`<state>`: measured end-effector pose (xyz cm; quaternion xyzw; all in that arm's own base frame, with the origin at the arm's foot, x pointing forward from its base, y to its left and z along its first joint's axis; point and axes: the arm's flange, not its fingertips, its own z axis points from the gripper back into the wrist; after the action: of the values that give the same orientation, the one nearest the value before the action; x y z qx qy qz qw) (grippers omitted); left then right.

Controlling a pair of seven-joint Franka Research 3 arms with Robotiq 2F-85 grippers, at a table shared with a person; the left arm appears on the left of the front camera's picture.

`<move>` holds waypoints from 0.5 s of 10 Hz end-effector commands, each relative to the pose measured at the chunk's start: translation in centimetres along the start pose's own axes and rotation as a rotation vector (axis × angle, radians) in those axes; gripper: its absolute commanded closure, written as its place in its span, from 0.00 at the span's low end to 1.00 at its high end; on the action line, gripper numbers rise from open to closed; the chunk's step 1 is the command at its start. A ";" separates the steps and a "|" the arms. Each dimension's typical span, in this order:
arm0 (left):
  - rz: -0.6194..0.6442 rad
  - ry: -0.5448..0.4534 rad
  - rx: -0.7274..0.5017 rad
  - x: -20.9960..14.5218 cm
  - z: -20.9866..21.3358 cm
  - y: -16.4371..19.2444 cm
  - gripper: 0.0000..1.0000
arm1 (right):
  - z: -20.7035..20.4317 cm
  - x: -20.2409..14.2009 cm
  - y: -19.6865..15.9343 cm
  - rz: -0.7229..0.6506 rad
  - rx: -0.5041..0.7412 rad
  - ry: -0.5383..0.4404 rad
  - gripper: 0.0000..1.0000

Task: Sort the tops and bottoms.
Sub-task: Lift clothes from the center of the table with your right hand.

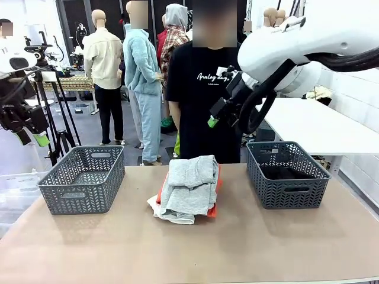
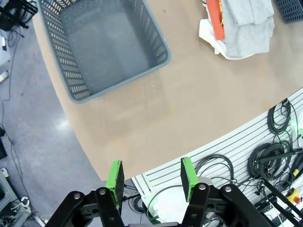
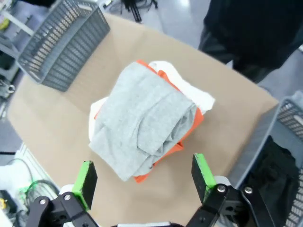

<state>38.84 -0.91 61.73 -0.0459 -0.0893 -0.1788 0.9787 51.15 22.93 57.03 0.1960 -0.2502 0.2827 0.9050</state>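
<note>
Tops are noted piled at the middle of the table [image 1: 266,248], light grey garment [image 1: 190,183] over orange garment [image 3: 189,130] and white garment [image 3: 199,97]; right gripper [image 3: 143,163] is held spread, empty, above the table, left gripper [image 2: 151,165] parted, empty, off its left edge.

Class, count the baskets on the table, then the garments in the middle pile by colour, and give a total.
Baskets: 2 (left basket, right basket)
Light grey garment: 1
Orange garment: 1
White garment: 1
Total: 5
</note>
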 end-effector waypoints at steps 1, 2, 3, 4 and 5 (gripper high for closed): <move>0.001 0.009 0.008 -0.2 0.0 0.0 0.36 | 2.5 -2.0 0.5 -0.006 0.011 -0.067 0.00; 0.001 0.009 0.008 -0.2 0.0 0.0 0.36 | 2.5 -2.0 0.5 -0.006 0.011 -0.067 0.00; 0.001 0.009 0.008 -0.2 0.0 0.0 0.36 | 2.5 -2.0 0.5 -0.006 0.011 -0.067 0.00; 0.001 0.009 0.008 -0.2 0.0 0.0 0.36 | 3.0 -0.7 0.6 -0.003 -0.012 -0.040 0.00; 0.001 0.009 0.008 -0.2 0.0 0.0 0.36 | 0.6 1.0 0.5 -0.022 -0.060 0.005 0.00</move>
<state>38.84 -0.92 61.73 -0.0459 -0.0893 -0.1789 0.9787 49.18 21.83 59.05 0.1897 -0.2671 0.2743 0.9041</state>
